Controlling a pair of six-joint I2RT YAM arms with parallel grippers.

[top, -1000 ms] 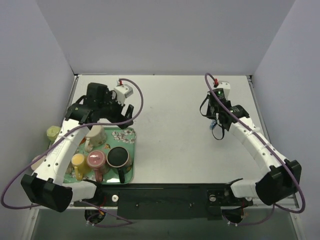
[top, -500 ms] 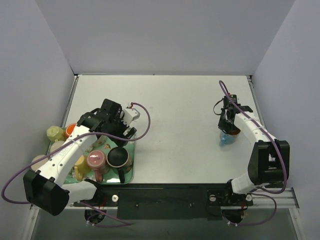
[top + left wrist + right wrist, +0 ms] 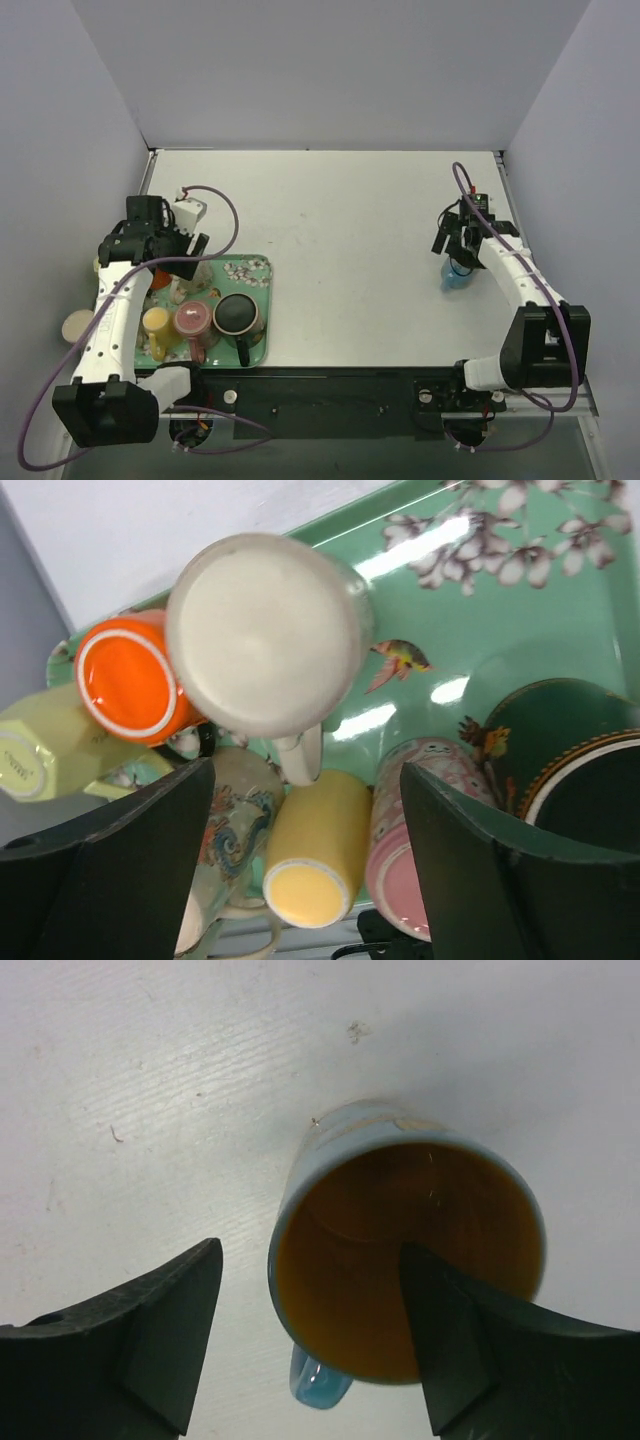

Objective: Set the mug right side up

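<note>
Over on the right of the white table: I see one light-blue ceramic mug with a brown inside, standing on its base.
Mug axis: vertical, with the mouth facing up at my right wrist camera; the handle sticks out toward the bottom of that view.
Right gripper: its jaws are spread wide above the mug and hold nothing. One finger is over bare table and the other overlaps the rim in the picture. I can't tell whether it touches.
Left gripper: its jaws are also spread and empty, above the green flowered tray at the table's left near corner.
Tray count: seven mugs, I think, though they crowd each other.
- One cream mug, base up.
- One orange mug, base up.
- One pale yellow-green mug, base up.
- One dragon-patterned mug.
- One yellow mug.
- One pink mug.
- One dark green mug.
</note>
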